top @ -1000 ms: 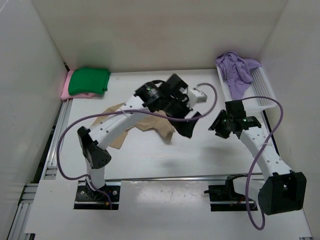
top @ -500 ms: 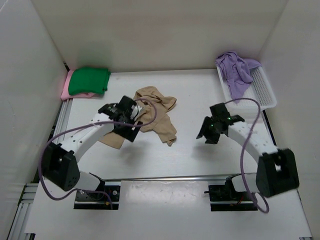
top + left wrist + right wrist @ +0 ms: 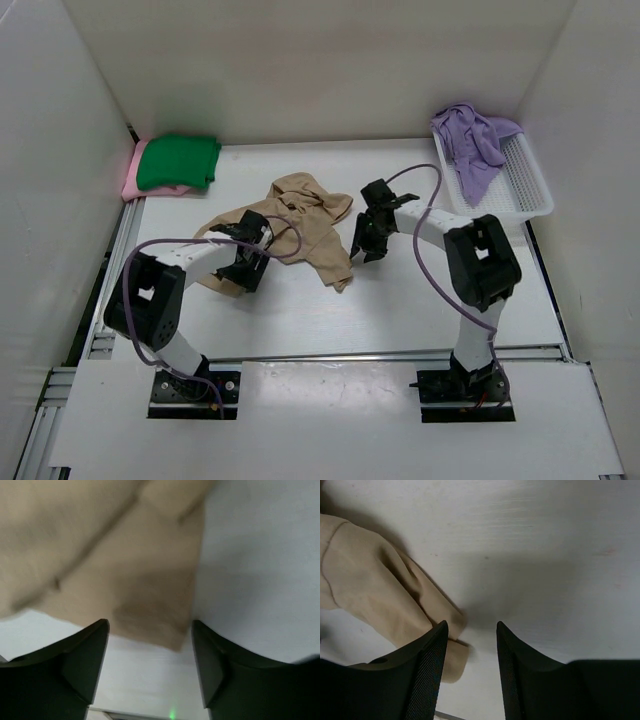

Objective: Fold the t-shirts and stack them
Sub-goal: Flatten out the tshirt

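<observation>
Moved since a second ago: both arms, swung down from mid-air to the tan t-shirt [image 3: 305, 205].

Counts: four t-shirts, one basket, two arms.

Tan t-shirt: crumpled, lying mid-worktop [image 3: 400, 300], between the two claws.

Left claw [image 3: 247, 268]: low over the shirt's near-left part, jaws spread wide, nothing pinched. In the wrist view, a tan hem lying just beyond the jaws.

Right claw [image 3: 362, 243]: at the shirt's right edge, jaws parted, bare worktop between them, cloth just beside one jaw, nothing held.

Green t-shirt [image 3: 178, 162]: folded, resting on top of the pink t-shirt [image 3: 131, 180] in the far-left corner, well apart from both claws.

Lavender t-shirt [image 3: 470, 140]: unfolded, heaped in the white mesh basket [image 3: 528, 190] at the far right, draped over its far end.
</observation>
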You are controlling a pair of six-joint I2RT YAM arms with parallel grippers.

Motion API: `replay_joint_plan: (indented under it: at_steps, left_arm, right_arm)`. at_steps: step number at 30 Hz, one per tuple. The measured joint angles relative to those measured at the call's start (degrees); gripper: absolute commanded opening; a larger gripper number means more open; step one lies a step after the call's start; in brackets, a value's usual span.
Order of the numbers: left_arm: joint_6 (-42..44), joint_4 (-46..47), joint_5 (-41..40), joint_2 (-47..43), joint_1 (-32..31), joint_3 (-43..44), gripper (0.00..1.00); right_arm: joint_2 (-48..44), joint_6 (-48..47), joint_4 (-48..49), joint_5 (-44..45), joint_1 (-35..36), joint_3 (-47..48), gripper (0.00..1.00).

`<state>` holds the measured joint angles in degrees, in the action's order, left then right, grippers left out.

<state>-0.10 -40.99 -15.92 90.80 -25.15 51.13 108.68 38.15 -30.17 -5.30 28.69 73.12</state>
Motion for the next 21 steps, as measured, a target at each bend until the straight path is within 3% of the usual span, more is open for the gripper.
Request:
replay_joint_plan:
  at_steps: [4, 5, 7, 9, 12, 17, 21]
  left_arm:
    - [0.07, 1.81, -0.35, 2.21, 2.23, 1.51, 0.47]
    - [0.07, 2.08, -0.37, 2.40, 2.49, 1.49, 0.27]
    - [-0.04, 2.49, -0.28, 2.73, 2.99, 1.38, 0.10]
    - [0.28, 2.49, -0.28, 3.06, 3.28, 1.27, 0.10]
    - [0.28, 2.58, -0.20, 2.62, 3.89, 1.01, 0.10]
    - [0.28, 2.08, -1.11, -1.33, 7.34, 1.16, 0.10]
    - [0.26, 0.42, -2.16, -8.00, 14.53, 8.90, 0.10]
  right_arm:
    - [3.80, 0.42, -0.07, -1.44, 2.12, 3.13, 0.48]
    - [4.52, 0.46, 0.00, -1.81, 2.51, 4.04, 0.48]
    - [5.70, 0.48, 0.15, -2.43, 3.32, 5.57, 0.47]
    - [6.16, 0.31, 0.31, -2.67, 4.00, 6.08, 0.34]
    - [7.02, 0.31, 0.15, -3.23, 4.44, 6.34, 0.00]
    - [6.86, 1.07, 0.37, -5.79, 2.47, 5.40, 0.00]
    - [-0.85, 0.81, -1.53, -5.60, -5.57, 0.83, 0.00]
